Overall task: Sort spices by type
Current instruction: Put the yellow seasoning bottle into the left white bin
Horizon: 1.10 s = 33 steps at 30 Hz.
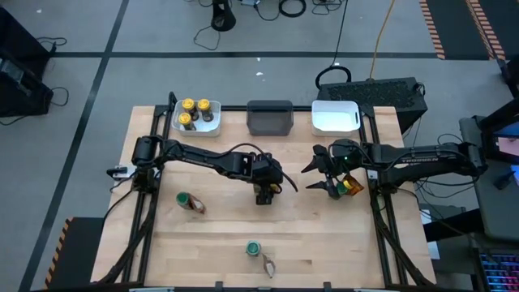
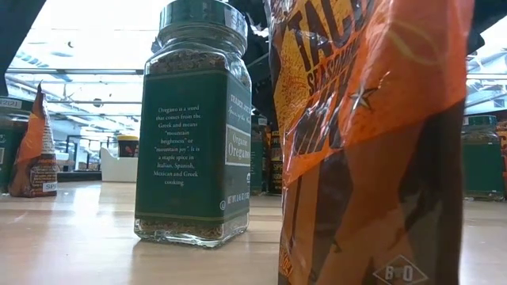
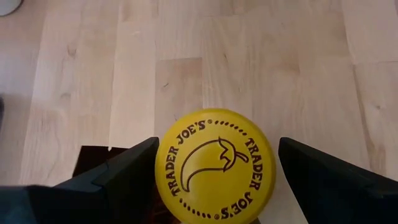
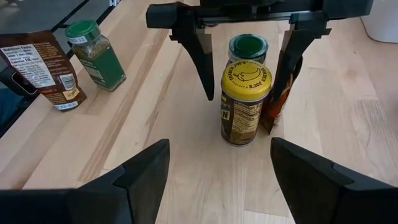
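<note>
My left gripper is open and points down near the table's middle. Its fingers stand on either side of an upright yellow-lidded jar, also seen in the right wrist view as the yellow-lidded jar. A green-lidded jar and an orange packet stand to its right. My right gripper is open and slants down, facing that jar from the table's right. Another green-lidded jar with a packet stands on the left. A third green-lidded jar and packet are near the front edge.
Three bins line the far edge: a white bin holding three yellow-lidded jars, a dark grey bin and a second white bin. An orange packet and a lidded jar lie under my right arm. Bare wood lies between the groups.
</note>
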Each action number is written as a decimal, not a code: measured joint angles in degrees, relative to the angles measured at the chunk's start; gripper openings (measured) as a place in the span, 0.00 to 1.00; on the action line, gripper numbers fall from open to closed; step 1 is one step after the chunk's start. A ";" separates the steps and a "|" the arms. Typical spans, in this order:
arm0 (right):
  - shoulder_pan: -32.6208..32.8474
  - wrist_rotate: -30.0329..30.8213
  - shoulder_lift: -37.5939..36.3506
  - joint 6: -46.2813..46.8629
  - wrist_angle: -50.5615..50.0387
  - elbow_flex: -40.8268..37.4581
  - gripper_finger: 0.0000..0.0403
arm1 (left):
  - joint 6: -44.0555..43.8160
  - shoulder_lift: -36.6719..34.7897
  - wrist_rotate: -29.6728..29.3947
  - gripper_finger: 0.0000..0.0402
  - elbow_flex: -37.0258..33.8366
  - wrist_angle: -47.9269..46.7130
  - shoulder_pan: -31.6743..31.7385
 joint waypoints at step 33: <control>0.00 0.00 0.00 0.18 -0.23 -0.02 0.65 | 1.99 -0.46 5.81 0.60 9.16 -5.07 -0.01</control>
